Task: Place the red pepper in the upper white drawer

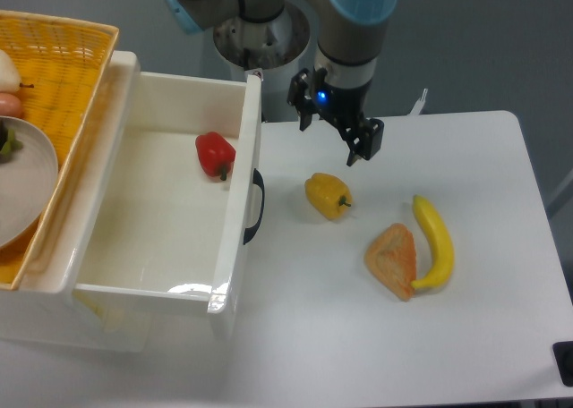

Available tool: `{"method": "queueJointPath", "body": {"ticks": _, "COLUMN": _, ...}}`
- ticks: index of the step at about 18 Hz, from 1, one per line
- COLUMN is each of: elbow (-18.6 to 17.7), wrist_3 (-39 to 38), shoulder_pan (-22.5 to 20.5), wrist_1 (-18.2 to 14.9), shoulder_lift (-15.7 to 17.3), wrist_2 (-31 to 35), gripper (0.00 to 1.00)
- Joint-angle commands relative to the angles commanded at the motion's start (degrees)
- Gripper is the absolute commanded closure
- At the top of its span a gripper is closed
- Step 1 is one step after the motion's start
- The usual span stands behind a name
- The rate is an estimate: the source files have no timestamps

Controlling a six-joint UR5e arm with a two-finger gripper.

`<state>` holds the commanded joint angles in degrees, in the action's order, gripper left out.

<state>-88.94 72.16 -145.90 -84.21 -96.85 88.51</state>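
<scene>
small shiny red pepper (215, 153): lies inside the big white plastic drawer (242, 238), far right corner | fingers (356, 142): apart, holding nothing, above the worktop (403, 336) | pepper looks light, firm, slippery; best held around its fat middle

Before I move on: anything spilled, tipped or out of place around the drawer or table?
Nothing stands out. The red pepper lies inside the upper white drawer, near its front wall. The gripper hangs empty above the table.
</scene>
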Motion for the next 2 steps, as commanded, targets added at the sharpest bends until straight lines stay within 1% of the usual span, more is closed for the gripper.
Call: {"method": "queueJointPath", "body": {"ticks": 2, "elbow": 0.0, "wrist_3": 0.3, "shoulder_pan": 0.0, "wrist_1": 1.1, "shoulder_lift": -0.2, "wrist_2": 0.0, "gripper": 0.00}}
